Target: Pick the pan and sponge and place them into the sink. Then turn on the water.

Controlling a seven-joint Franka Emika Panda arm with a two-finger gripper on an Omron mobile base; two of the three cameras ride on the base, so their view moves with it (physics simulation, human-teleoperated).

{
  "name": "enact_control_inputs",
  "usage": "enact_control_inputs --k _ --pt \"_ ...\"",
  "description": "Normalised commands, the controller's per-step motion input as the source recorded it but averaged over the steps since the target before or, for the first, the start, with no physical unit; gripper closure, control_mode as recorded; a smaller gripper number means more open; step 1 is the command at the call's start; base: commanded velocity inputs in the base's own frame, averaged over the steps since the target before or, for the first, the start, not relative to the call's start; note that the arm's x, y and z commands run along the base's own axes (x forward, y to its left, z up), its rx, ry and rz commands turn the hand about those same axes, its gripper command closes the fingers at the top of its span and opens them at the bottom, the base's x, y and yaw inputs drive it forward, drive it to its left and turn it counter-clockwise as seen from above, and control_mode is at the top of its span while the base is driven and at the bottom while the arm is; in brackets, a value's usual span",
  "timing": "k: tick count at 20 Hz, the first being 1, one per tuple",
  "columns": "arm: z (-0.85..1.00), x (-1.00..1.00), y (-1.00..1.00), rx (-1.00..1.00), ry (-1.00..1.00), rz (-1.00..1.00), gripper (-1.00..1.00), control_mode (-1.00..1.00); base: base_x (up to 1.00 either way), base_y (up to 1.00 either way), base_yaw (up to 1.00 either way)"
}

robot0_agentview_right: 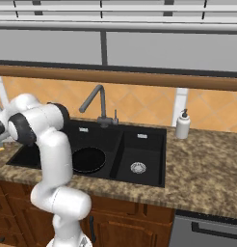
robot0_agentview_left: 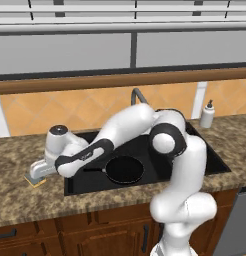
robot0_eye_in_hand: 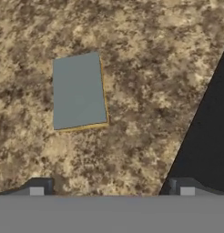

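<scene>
Arm stretched low to left, wrist pointing down, fingers spread wide, empty.

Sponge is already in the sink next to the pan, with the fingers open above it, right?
Not quite. The sponge lies on the counter left of the sink, as the hand view shows. The pan is in the sink, and the fingers are open above the sponge.

The pan lies in the sink; the sponge sits on the counter, seemingly just left.
</scene>
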Motion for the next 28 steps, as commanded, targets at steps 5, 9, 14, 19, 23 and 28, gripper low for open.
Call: enact_control_inputs --k 5,9,14,19,23,28 --pt "-0.03 0.22 0.42 -0.05 0.0 0.06 -1.0 -1.0 0.0 0.0 0.0" --pt "0.0 0.29 0.38 -0.05 0.0 0.05 -1.0 -1.0 0.0 0.0 0.0" --pt "-0.21 0.33 0.11 -0.02 0.0 0.06 -1.0 -1.0 0.0 0.0 0.0" --pt "-0.31 0.2 0.08 -0.02 0.0 0.06 -1.0 -1.0 0.0 0.0 0.0" --pt "-0.37 0.08 0.03 -0.02 0.0 0.06 -1.0 -1.0 0.0 0.0 0.0" --pt "-0.38 0.15 0.0 0.0 0.0 0.07 -1.0 -1.0 0.0 0.0 0.0"
